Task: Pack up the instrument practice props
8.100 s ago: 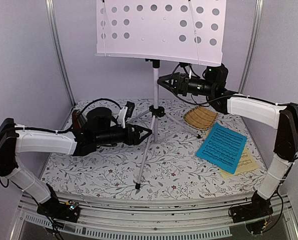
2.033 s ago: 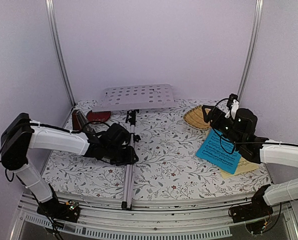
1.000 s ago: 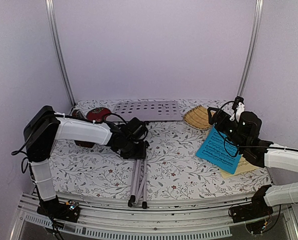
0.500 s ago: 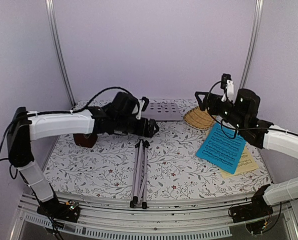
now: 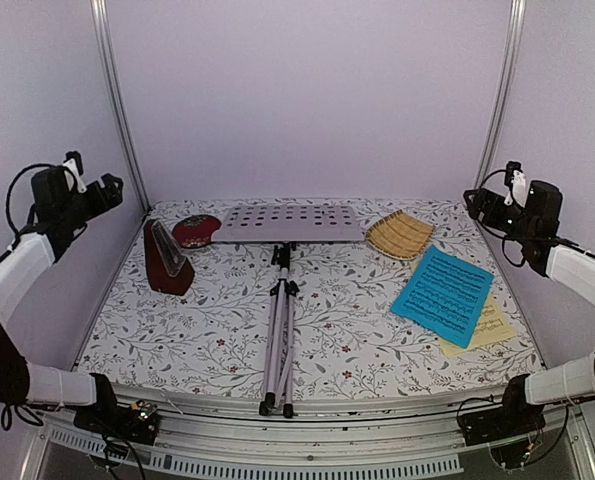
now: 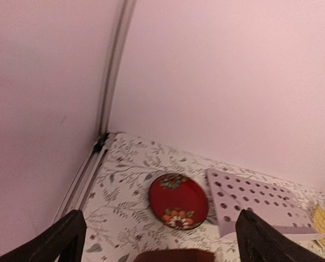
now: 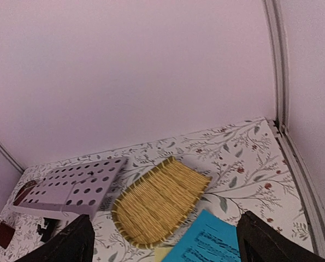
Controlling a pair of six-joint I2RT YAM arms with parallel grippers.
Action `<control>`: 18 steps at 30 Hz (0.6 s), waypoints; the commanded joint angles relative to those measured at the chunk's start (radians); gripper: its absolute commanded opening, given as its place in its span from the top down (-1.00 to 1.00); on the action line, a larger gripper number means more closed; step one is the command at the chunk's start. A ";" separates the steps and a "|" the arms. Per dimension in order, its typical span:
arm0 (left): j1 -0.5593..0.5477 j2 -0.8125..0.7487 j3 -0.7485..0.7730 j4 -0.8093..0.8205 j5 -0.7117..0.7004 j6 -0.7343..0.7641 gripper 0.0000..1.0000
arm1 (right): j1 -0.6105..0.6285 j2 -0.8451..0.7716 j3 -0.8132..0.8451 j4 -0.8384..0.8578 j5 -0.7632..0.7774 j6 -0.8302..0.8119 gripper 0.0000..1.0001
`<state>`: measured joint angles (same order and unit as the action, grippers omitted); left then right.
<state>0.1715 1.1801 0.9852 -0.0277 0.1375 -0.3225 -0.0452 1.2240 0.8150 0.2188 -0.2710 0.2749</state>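
The silver music stand lies flat along the middle of the table, with its folded legs (image 5: pixel 277 330) pointing at the near edge and its perforated desk (image 5: pixel 292 222) (image 6: pixel 255 199) (image 7: pixel 75 185) at the back. The dark red-brown metronome (image 5: pixel 165 260) (image 6: pixel 173 255) stands upright at the left. A blue music sheet (image 5: pixel 444 295) (image 7: pixel 211 243) lies over a pale-yellow one (image 5: pixel 489 326) at the right. My left gripper (image 5: pixel 103 188) (image 6: pixel 159 245) hangs open high by the left wall, holding nothing. My right gripper (image 5: pixel 477 203) (image 7: pixel 165 245) is open and empty, raised at the right wall.
A red floral plate (image 5: pixel 197 230) (image 6: pixel 178 201) lies at the back left beside the desk. A woven straw tray (image 5: pixel 399 235) (image 7: pixel 159 199) sits at the back right, touching the blue sheet's corner. Metal frame posts (image 5: pixel 117 100) rise at the back corners.
Both arms have drawn back from the table's middle to the side walls. The left gripper has opened wide. The folded stand has been laid flat.
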 commanded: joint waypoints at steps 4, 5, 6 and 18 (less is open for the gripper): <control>0.056 -0.137 -0.462 0.393 -0.217 0.035 -0.97 | -0.082 -0.011 -0.279 0.464 0.128 -0.079 -0.84; 0.055 -0.136 -0.512 0.447 -0.224 0.035 -0.97 | -0.082 0.003 -0.317 0.540 0.153 -0.103 -0.84; 0.053 -0.129 -0.559 0.506 -0.230 0.036 -0.97 | -0.082 0.018 -0.352 0.615 0.172 -0.131 -0.83; 0.033 0.020 -0.700 0.790 -0.130 0.136 -0.97 | -0.082 0.141 -0.487 0.941 0.077 -0.241 -0.80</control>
<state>0.2146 1.1824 0.3023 0.6201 -0.0261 -0.2325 -0.1249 1.3865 0.3435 1.0504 -0.1680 0.0574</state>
